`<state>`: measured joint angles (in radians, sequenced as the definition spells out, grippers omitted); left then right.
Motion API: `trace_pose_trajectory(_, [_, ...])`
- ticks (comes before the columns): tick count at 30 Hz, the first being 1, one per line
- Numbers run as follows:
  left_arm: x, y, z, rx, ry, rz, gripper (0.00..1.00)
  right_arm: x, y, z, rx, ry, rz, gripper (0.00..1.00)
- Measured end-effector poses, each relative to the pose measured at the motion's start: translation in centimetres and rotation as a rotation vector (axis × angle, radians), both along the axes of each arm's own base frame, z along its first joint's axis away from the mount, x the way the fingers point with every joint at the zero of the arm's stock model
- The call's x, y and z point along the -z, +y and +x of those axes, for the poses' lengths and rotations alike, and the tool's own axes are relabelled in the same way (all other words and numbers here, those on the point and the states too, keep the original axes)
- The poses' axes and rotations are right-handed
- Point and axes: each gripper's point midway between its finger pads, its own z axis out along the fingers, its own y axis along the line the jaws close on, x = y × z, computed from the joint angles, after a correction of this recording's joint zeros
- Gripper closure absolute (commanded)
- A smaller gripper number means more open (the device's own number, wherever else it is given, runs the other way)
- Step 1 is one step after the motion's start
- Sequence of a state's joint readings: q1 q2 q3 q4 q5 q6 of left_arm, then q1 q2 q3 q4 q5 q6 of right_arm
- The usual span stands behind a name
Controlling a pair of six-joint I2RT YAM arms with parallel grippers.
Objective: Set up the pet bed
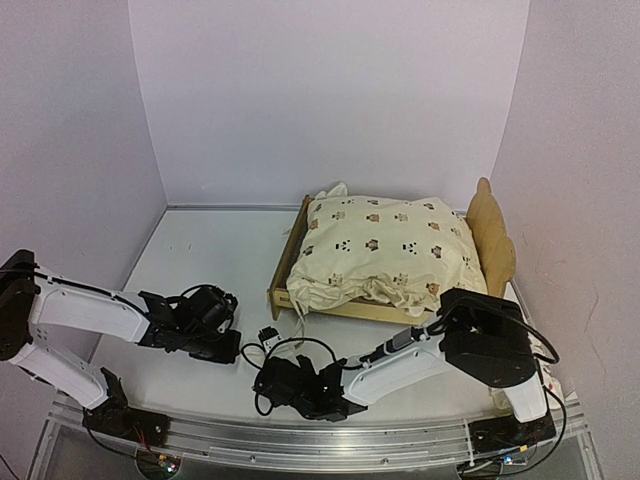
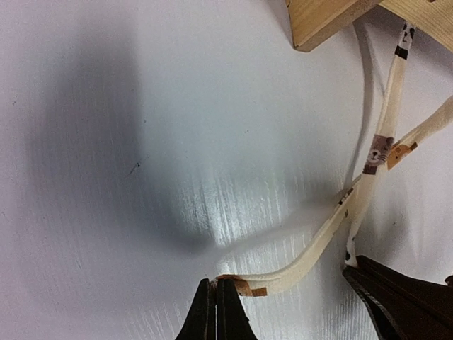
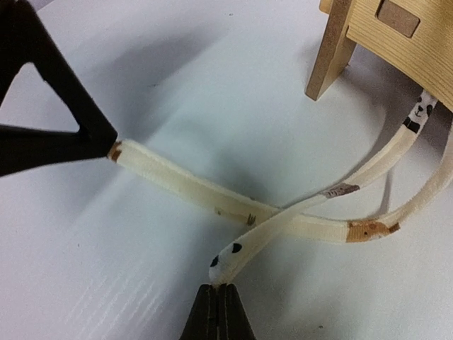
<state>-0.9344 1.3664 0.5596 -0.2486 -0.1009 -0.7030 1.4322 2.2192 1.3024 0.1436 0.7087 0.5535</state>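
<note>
The pet bed (image 1: 492, 240) stands at the right rear of the worktop (image 1: 200, 250), with the animal-print cushion (image 1: 385, 245) lying on it. Two cushion ties trail down past the bed's near corner leg (image 3: 329, 49) and cross on the worktop. My left claw (image 2: 216, 283) is pressed together, pinching the brown-ended tie (image 3: 177, 183) at its tip. My right claw (image 3: 218, 289) is likewise closed, pinching the panda-ended tie (image 3: 244, 249).

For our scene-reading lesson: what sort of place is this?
Probably a robot test booth, not a home: plain white walls enclose a white table, and the left arm and right arm sit on a metal rail at its near edge.
</note>
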Motion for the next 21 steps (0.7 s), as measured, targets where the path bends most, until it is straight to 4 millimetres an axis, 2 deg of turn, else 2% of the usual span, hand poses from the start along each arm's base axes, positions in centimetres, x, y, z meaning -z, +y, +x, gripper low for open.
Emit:
trace_pose_trajectory(4, [-0.4,-0.5,1.1,-0.001,-0.028,0.017,1.0,0.0,-0.9,-0.7,-0.04,0.019,-0.023,1.0])
trace_pose_trajectory(12, [-2.1,-1.5,4.5,-0.02,-0.091,0.017,1.0,0.0,-1.3,-1.3,-0.084,0.04,-0.035,1.0])
trace_pose_trajectory(16, [-2.7,-1.6,5.1,-0.02,-0.109,0.014,1.0,0.0,-1.5,-1.5,-0.092,0.046,-0.034,0.99])
trace_pose_trajectory(21, [-2.7,-1.6,5.1,-0.007,-0.113,0.02,1.0,0.1,-1.6,-1.9,-0.117,0.057,-0.042,0.69])
